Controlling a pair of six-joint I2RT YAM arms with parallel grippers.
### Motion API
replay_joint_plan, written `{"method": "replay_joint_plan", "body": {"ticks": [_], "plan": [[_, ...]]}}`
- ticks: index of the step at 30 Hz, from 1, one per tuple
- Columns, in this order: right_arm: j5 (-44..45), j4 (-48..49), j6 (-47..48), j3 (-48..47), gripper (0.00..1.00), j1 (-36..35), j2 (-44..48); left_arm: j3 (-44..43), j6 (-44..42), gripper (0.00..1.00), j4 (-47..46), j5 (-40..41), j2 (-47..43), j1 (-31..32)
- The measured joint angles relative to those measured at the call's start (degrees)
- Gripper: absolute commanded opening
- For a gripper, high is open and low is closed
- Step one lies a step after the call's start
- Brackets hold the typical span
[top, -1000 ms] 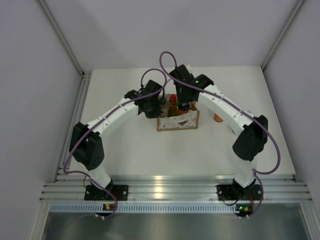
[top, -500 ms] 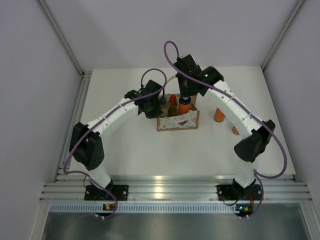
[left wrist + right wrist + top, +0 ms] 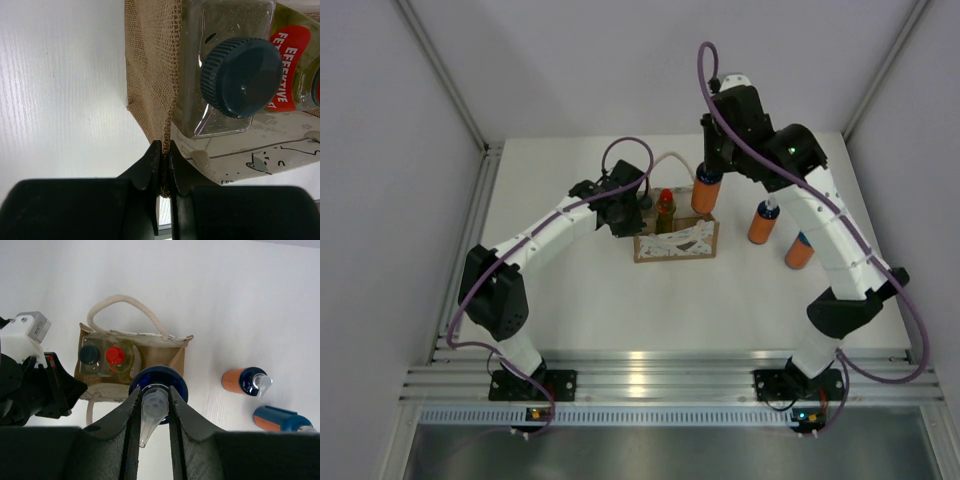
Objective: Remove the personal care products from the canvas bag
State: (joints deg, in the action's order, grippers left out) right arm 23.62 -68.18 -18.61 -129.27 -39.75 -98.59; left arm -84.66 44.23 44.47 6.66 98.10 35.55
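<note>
In the centre-left of the top view, the left gripper [image 3: 163, 150] pinches the left rim of the tan canvas bag with a white patterned front [image 3: 677, 241]. The bag sits mid-frame and holds a clear dark-capped bottle [image 3: 235, 75] and a yellow-green red-capped bottle [image 3: 665, 208]. The right gripper [image 3: 154, 407], its arm arched high, clasps an orange blue-capped bottle [image 3: 705, 192] over the bag's right end. Right of the bag, an orange dark-capped bottle [image 3: 763, 222] and another orange bottle [image 3: 799, 249] stand on the white table [image 3: 570, 290].

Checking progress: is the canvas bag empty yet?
Not empty: canvas bag holds clear bottle and red-capped bottle; right gripper holds orange bottle above.
</note>
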Motion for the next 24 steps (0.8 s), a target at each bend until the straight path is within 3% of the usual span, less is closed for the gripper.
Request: {"method": "replay_joint_plan", "body": {"ticks": [10,24], "plan": [[3.2,-0.3,-1.1,3.7,0.00,5.4,9.2,0.6,0.0,0.00,-0.4,0.0,-0.3,0.0],[3.8,11.8,-3.8,42.8,0.00,12.2,26.0,0.7,-0.5,0.00,-0.5,0.0,-0.4,0.0]]}}
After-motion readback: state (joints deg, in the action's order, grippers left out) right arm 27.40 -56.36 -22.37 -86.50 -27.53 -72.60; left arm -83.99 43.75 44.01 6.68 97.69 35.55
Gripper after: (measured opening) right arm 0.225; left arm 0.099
